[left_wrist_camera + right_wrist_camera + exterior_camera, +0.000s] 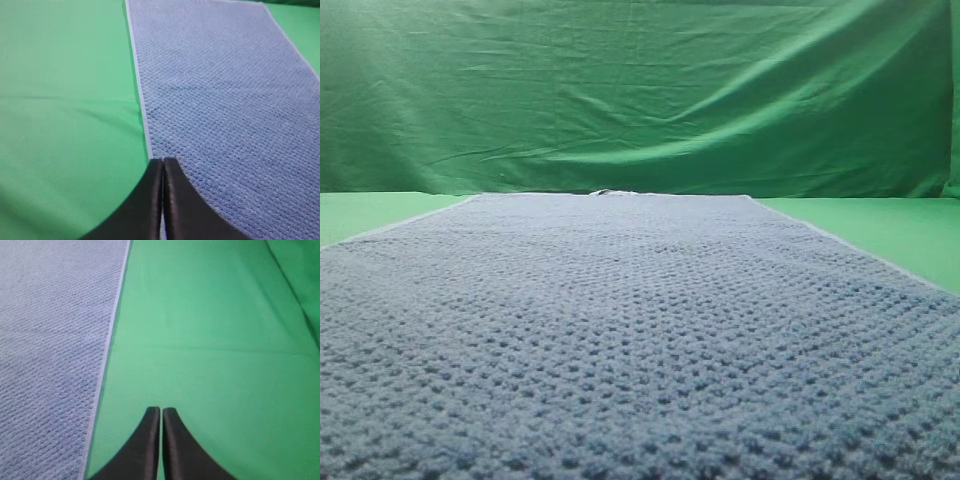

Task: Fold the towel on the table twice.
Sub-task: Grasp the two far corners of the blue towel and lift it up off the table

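Observation:
The blue-grey waffle-weave towel (640, 330) lies spread flat on the green table (880, 225), filling most of the exterior high view; neither arm shows there. In the left wrist view my left gripper (163, 160) is shut, its black fingertips pressed together over the towel's (225, 100) pale left edge, with nothing visibly pinched. In the right wrist view my right gripper (161, 410) is shut and empty above bare table (215, 330), a little to the right of the towel's (50, 340) right edge.
A wrinkled green backdrop cloth (640, 90) hangs behind the table's far edge. A small pale tag (605, 192) peeks out at the towel's far edge. Green table surface (65, 100) lies left of the towel.

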Controlling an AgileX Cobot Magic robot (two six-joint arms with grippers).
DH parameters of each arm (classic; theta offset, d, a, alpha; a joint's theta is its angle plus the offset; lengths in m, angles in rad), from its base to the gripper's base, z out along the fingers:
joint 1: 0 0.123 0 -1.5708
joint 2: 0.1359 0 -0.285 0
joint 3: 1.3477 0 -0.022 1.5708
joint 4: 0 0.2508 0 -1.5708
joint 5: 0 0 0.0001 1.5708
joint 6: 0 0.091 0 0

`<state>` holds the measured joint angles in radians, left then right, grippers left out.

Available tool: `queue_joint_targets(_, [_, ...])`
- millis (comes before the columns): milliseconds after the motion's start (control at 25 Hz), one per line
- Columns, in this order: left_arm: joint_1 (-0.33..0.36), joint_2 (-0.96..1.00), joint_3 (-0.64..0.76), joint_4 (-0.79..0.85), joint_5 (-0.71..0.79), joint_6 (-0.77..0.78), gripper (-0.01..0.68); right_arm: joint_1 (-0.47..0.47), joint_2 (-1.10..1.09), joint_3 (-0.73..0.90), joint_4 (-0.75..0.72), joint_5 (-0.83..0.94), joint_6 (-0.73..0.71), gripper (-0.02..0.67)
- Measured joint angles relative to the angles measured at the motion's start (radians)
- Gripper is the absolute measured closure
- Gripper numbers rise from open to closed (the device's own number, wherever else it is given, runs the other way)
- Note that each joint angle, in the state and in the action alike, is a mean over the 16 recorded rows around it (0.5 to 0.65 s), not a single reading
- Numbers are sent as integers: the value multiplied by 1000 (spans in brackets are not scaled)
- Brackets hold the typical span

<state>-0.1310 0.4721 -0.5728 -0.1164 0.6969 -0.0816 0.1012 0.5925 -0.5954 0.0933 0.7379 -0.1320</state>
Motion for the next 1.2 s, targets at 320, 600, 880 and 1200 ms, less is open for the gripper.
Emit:
queue_joint_targets(320, [-15,345,-176,6,37,56,673,90,308,-188,-11,74,35,649])
queue_joint_targets(600, [-15,595,-280,6,34,110,673,172,568,-343,-12,108,64,649])
queue_joint_targets(880, [-15,819,-380,5,22,138,673,240,835,-509,-12,113,75,649])
queue_joint_targets(1200, [-15,1067,-531,4,-2,166,673,262,1127,-692,-12,125,78,646])
